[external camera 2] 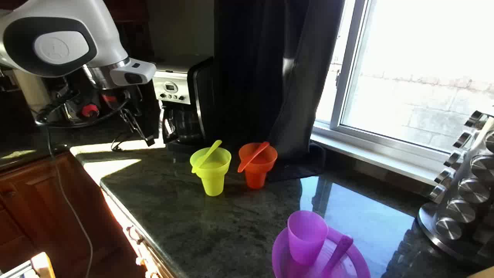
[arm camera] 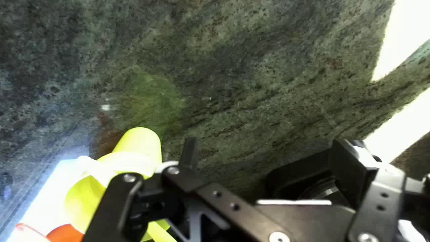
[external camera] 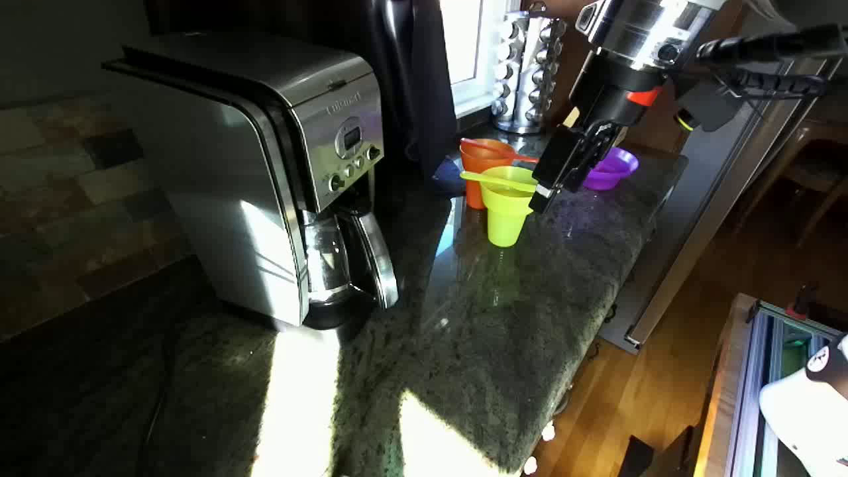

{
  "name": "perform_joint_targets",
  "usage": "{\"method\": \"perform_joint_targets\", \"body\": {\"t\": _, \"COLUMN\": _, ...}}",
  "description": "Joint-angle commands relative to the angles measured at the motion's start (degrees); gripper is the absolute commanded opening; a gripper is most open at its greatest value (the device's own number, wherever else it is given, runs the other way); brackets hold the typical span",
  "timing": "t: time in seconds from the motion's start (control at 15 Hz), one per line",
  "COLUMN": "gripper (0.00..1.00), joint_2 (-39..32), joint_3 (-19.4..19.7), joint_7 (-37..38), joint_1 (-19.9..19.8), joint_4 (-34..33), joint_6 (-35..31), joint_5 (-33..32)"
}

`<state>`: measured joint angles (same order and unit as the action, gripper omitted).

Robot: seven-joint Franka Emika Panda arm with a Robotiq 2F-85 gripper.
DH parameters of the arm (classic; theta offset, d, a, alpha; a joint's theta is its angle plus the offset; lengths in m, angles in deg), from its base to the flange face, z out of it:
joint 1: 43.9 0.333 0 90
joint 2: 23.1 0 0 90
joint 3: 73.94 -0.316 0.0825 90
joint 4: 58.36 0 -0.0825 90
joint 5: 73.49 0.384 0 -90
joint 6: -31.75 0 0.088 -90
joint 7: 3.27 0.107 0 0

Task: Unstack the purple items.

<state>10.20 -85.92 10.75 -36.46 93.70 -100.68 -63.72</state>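
Purple cup (external camera 2: 308, 239) sits in its bowl (external camera: 606, 180). From the left in an exterior view, the yellow-green cup (external camera: 507, 211) could topple if your claw (arm camera: 267, 148), fingers apart, swings low; rightmost, near the far corner of the counter (external camera: 530, 311), a sideways tug could drag the bowl off.

Countertop (external camera 2: 216, 231): dark, mottled green-grey stone, glossy, throwing back bright light. Standing directly on it in an exterior view, bearings from the yellow-green cup (external camera 2: 213, 177), upright: orange cup (external camera 2: 257, 170), upright, just beside without contact, 3 o'clock; coffee maker (external camera 2: 175, 90), 11 o'clock; purple bowl (external camera 2: 359, 260), 4 o'clock, cut by the view's lower edge; jar rack (external camera 2: 428, 220), well apart, 3 o'clock. In an exterior view, bearings from the coffee maker: dark cord (external camera: 158, 407) at 7 o'clock; patches of sunlight (external camera: 298, 397) at 5 and 6 o'clock.
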Motion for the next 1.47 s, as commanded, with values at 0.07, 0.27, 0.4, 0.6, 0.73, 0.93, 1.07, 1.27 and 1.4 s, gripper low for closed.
{"method": "perform_joint_targets", "body": {"t": 0.07, "gripper": 1.00, "joint_2": 0.0, "joint_3": 0.4, "joint_7": 0.2, "joint_1": 0.4, "joint_4": -0.1, "joint_6": 0.1, "joint_5": -0.3}}
{"method": "perform_joint_targets", "body": {"t": 0.27, "gripper": 1.00, "joint_2": 0.0, "joint_3": 0.4, "joint_7": 0.2, "joint_1": 0.4, "joint_4": -0.1, "joint_6": 0.1, "joint_5": -0.3}}
{"method": "perform_joint_targets", "body": {"t": 0.4, "gripper": 1.00, "joint_2": 0.0, "joint_3": 0.4, "joint_7": 0.2, "joint_1": 0.4, "joint_4": -0.1, "joint_6": 0.1, "joint_5": -0.3}}
{"method": "perform_joint_targets", "body": {"t": 0.6, "gripper": 1.00, "joint_2": 0.8, "joint_3": 1.4, "joint_7": 3.0, "joint_1": -3.0, "joint_4": 0.2, "joint_6": 0.5, "joint_5": -1.8}}
{"method": "perform_joint_targets", "body": {"t": 0.73, "gripper": 1.00, "joint_2": 2.6, "joint_3": 3.2, "joint_7": 4.6, "joint_1": -6.1, "joint_4": 0.7, "joint_6": 0.6, "joint_5": -2.7}}
{"method": "perform_joint_targets", "body": {"t": 0.93, "gripper": 1.00, "joint_2": 3.8, "joint_3": 6.7, "joint_7": 5.3, "joint_1": -11.5, "joint_4": 0.6, "joint_6": 0.6, "joint_5": -4.7}}
{"method": "perform_joint_targets", "body": {"t": 1.07, "gripper": 1.00, "joint_2": 3.6, "joint_3": 8.3, "joint_7": 5.8, "joint_1": -15.0, "joint_4": -0.2, "joint_6": 0.6, "joint_5": -6.2}}
{"method": "perform_joint_targets", "body": {"t": 1.27, "gripper": 1.00, "joint_2": 2.7, "joint_3": 10.3, "joint_7": 6.3, "joint_1": -19.1, "joint_4": -1.4, "joint_6": 0.2, "joint_5": -7.8}}
{"method": "perform_joint_targets", "body": {"t": 1.4, "gripper": 1.00, "joint_2": 2.3, "joint_3": 10.1, "joint_7": 8.0, "joint_1": -21.1, "joint_4": -1.9, "joint_6": 0.2, "joint_5": -8.5}}
